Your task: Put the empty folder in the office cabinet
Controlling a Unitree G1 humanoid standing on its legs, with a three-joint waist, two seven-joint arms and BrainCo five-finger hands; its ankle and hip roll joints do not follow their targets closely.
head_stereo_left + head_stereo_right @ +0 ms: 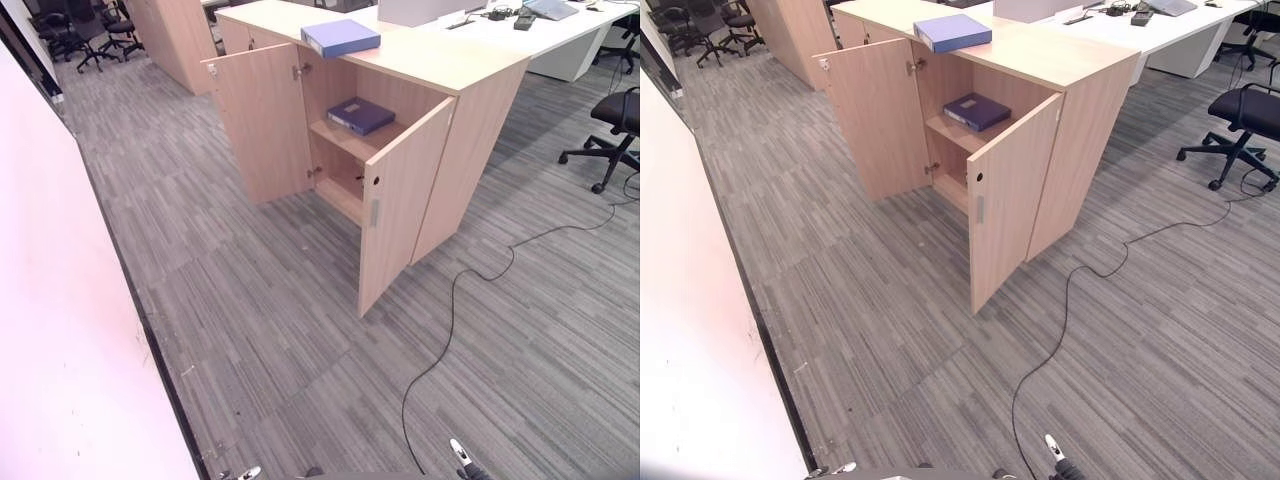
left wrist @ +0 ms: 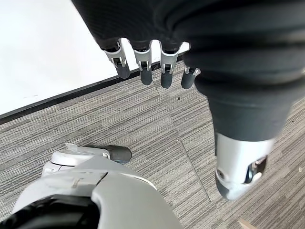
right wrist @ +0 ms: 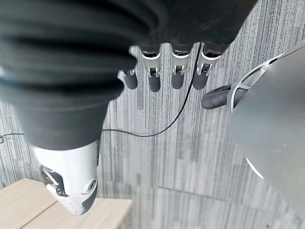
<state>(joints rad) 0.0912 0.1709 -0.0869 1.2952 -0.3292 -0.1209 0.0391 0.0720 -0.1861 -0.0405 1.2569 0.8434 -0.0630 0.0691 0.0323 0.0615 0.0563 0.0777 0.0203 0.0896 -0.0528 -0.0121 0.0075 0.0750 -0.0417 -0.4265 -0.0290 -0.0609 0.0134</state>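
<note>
**Cabinet open, folder waits on top, hands free**

The carpet floor takes most of the view, with a white wall along the robot's left. Ahead stands the cabinet, light wood, both doors swung open: the left door and the right door. Behind it is a white desk, and an office chair stands at the right.

On the cabinet top lies a blue folder, flat, near the front edge. A second, darker folder lies flat on the upper shelf inside. Which of them is the empty one, I cannot tell; I judge the one on top is the task's thing, because it is not yet put away.

The left hand hangs over the floor with fingers straight and relaxed, grasping nothing. The right hand is the same, released and empty.

The step in hand appears to be the approach: the robot is well apart from the cabinet. The next move calls for walking closer, between the open doors, then reaching over the top to grasp the folder.
</note>
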